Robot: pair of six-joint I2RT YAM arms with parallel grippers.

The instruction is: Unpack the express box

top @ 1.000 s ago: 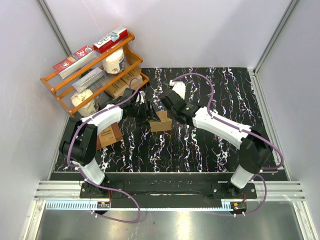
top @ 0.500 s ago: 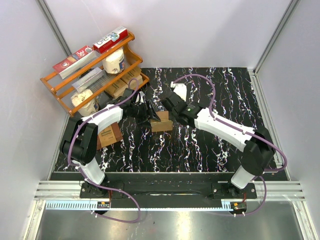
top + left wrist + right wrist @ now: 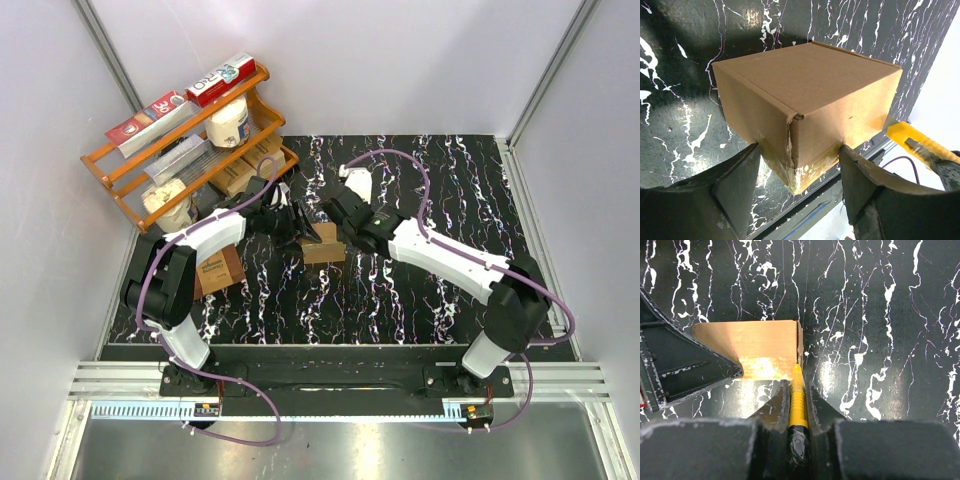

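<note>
The express box (image 3: 323, 245), small and light brown with glossy tape on its edges, sits on the black marbled table. My left gripper (image 3: 297, 228) is shut on one taped corner of the box (image 3: 805, 95), with one finger (image 3: 735, 185) on each adjoining face. My right gripper (image 3: 345, 215) is shut on a yellow utility knife (image 3: 798, 392). The knife tip touches the box's near right edge (image 3: 799, 365). The knife also shows at the right in the left wrist view (image 3: 912, 140).
An orange wooden rack (image 3: 120, 165) at the back left holds toothpaste boxes, jars and flat tan cartons. A darker brown box with a printed label (image 3: 218, 268) sits beside the left arm. A white part of my right arm shows behind the right gripper.
My right arm has shifted slightly, bringing the knife closer against the box. The left gripper and the box have barely moved.
</note>
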